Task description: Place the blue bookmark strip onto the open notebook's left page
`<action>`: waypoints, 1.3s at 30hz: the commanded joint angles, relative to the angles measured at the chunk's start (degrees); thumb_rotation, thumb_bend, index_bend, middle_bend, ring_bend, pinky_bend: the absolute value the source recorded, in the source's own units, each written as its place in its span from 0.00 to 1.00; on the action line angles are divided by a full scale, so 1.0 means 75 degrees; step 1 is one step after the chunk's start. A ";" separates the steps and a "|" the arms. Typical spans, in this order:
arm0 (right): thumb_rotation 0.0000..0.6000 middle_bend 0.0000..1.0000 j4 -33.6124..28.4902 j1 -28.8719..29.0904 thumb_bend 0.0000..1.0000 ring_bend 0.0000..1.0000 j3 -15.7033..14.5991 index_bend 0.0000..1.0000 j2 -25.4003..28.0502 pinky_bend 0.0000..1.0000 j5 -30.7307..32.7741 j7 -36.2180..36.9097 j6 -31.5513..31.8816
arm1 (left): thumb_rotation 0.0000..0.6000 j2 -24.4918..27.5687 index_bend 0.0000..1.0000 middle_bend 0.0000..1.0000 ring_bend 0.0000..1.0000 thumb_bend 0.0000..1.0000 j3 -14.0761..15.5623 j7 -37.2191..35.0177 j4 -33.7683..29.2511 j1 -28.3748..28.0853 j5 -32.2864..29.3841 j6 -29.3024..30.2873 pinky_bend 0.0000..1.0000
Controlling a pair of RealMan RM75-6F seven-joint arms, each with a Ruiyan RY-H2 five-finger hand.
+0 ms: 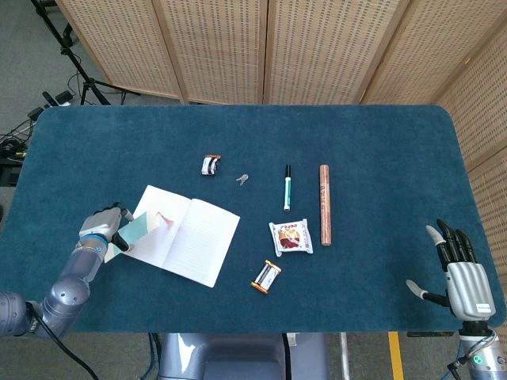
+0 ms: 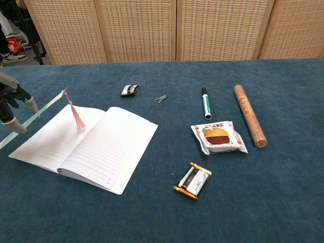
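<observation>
My left hand (image 1: 105,228) (image 2: 11,106) holds the blue bookmark strip (image 1: 136,231) (image 2: 31,118) in the air, tilted, over the left edge of the open notebook (image 1: 180,233) (image 2: 86,145). The strip's pale end points toward the page, and its pink tassel (image 1: 165,218) (image 2: 77,116) hangs down over the left page. In the chest view the strip shows edge-on, slanting up to the right. My right hand (image 1: 462,273) hovers at the table's near right corner with fingers spread and nothing in it.
Right of the notebook lie a snack packet (image 1: 291,237), a small wrapped snack, a green marker (image 1: 287,188) and a brown tube (image 1: 324,203). A small wrapped packet and a key (image 1: 242,179) lie behind the notebook.
</observation>
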 commanded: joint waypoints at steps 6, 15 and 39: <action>1.00 0.00 0.0014 -0.0014 0.16 0.00 -0.0030 0.00 0.0027 0.00 -0.0076 0.0105 0.0046 | 1.00 0.0094 0.38 0.00 0.00 0.35 -0.0366 -0.0284 0.0111 -0.0168 -0.1162 -0.0327 0.00; 1.00 0.00 0.0015 -0.0009 0.16 0.00 -0.0058 0.00 0.0028 0.00 -0.0140 0.0114 0.0052 | 1.00 0.0311 0.38 0.00 0.00 0.36 -0.0682 -0.0701 0.0520 -0.0041 -0.2468 -0.1295 0.00; 1.00 0.00 0.0007 -0.0005 0.16 0.00 -0.0093 0.00 0.0014 0.00 -0.0210 0.0094 0.0069 | 1.00 0.0027 0.38 0.00 0.00 0.36 -0.0753 -0.0743 0.1048 -0.0403 -0.3085 -0.1167 0.00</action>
